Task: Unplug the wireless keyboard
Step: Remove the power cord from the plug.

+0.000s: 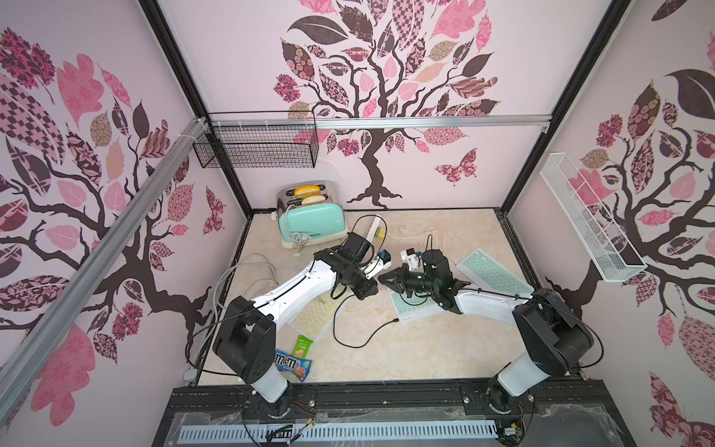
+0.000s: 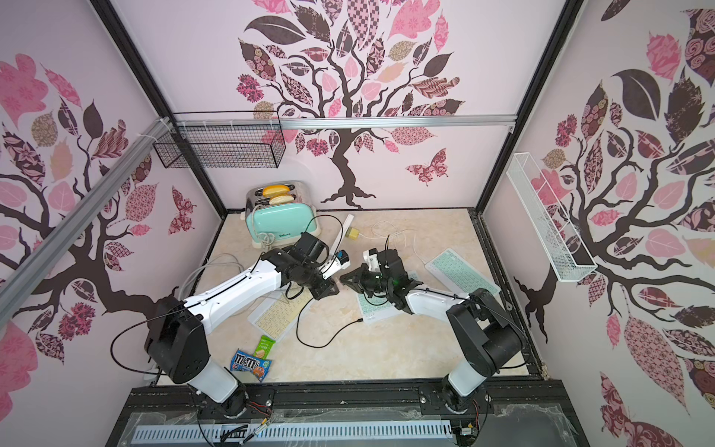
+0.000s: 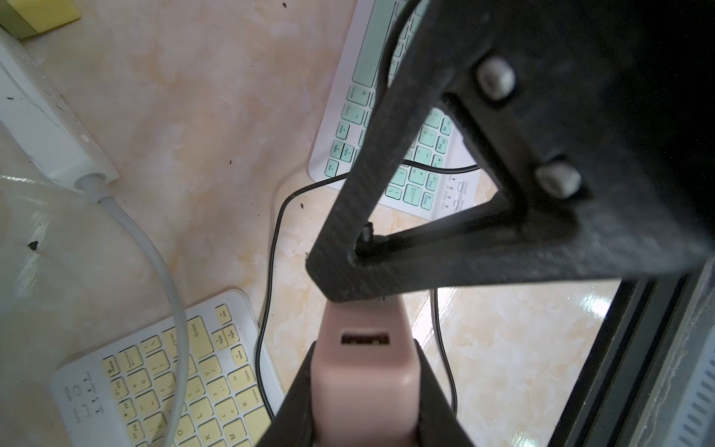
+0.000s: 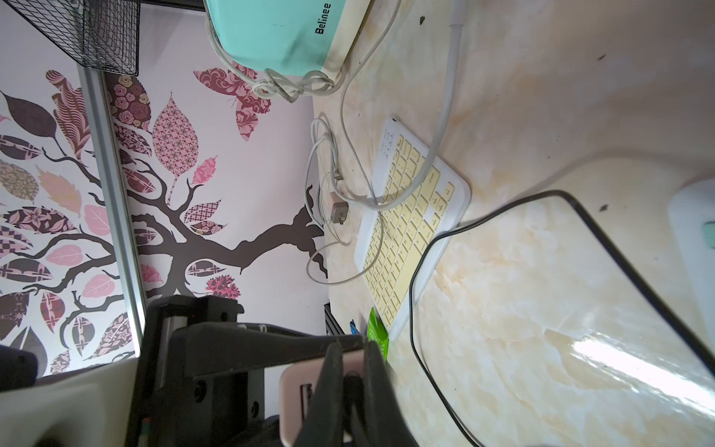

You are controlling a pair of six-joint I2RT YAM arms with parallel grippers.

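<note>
**Top views.** Mid-frame we list the left pincer [image 1: 374, 289] and right pincer [image 1: 383, 278], tips near each other above the desk [image 1: 425, 348]. The green keyboard [image 1: 400, 305] lies right of centre, under the right wrist. A yellow keyboard [image 1: 313, 315] lies left of centre, under the left arm. A black cable [image 1: 348, 342] loops over the desk between them. One end lies just beside the green keyboard's lower edge, and we cannot tell whether it is plugged in.

**Left wrist.** At lower centre the left pincer [image 3: 363, 387] grips a pink adapter [image 3: 363, 321], a port showing on its face. One of the right pincer's fingers [image 3: 367, 174] reaches the adapter's far end.

**Right wrist.** At bottom centre the right pincer [image 4: 351, 367] is closed beside the adapter [image 4: 294, 406]. We cannot tell whether it pinches a plug. The yellow keyboard [image 4: 410, 216] sits mid-frame and a toaster [image 4: 278, 35] at the top.
</note>
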